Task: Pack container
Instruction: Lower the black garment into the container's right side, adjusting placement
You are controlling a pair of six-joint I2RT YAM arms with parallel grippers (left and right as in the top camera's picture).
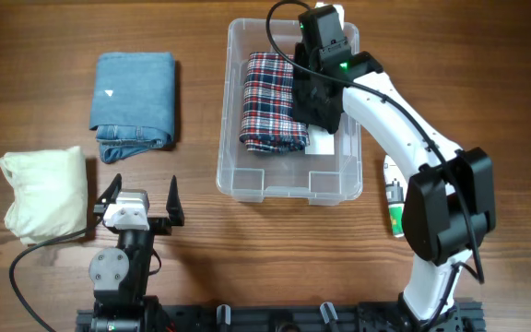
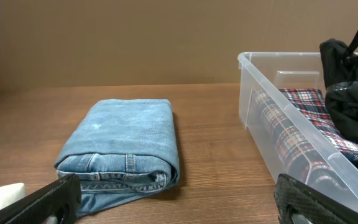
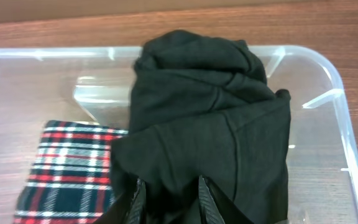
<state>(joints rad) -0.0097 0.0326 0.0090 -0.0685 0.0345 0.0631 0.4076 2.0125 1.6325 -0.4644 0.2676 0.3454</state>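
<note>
The container [image 1: 230, 138] sits on the wooden table [image 1: 201, 249] to the right of centre in the overhead view, with its opening facing up. Its long axis runs from the robot's edge of the table toward the far edge, and its short walls are the near and far ones. It is a clear, see-through rectangular plastic bin with rounded corners, a rolled rim and moulded ridges on its inner walls. A white label [image 1: 320, 144] shows at its floor, right of centre. Count: one container and four garments. The plaid garment [image 1: 270, 101] lies inside along the left wall, parallel to the long axis. The black garment [image 3: 210, 124] hangs over the right half of the container, just beside the plaid one. The right gripper [image 3: 169, 199] is narrowed on a fold of the black garment, with fabric pinched between its fingers [image 3: 211, 202]. The denim garment [image 1: 135, 97] lies on the table left of the container, apart from it. The cream garment [image 1: 46, 192] lies at the left edge of the table. The left gripper [image 1: 142, 201] hovers near the front edge with its jaws spread wide and nothing between them. One small white-and-green item [image 1: 395, 205] lies right of the container, partly hidden by the right arm.
</note>
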